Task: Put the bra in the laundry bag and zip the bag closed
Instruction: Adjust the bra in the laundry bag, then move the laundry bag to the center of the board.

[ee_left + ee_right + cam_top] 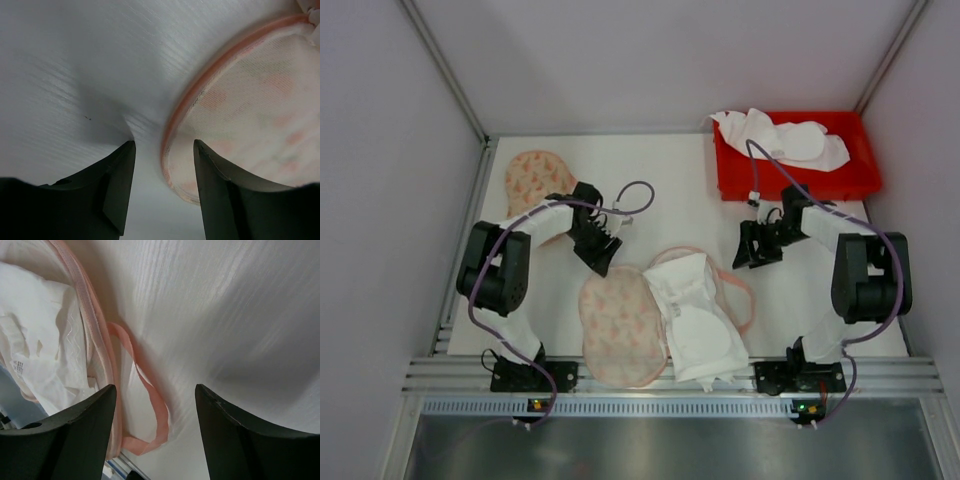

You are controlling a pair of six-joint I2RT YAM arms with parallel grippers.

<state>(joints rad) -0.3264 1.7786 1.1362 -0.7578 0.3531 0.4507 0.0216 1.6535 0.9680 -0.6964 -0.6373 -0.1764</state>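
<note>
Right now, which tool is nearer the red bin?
Right. The right tool hangs just short of the red bin, near its left corner; the left tool is far to its left, by the laundry bag.

The top camera looked steeply down on the whole table from its near edge; both wrist cameras faced it closely, each catching the laundry bag seen from above.

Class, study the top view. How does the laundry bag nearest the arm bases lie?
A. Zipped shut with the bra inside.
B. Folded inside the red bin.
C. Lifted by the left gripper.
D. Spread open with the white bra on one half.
D: the laundry bag is spread open, and the white bra rests on its right half, uncovered.
</note>
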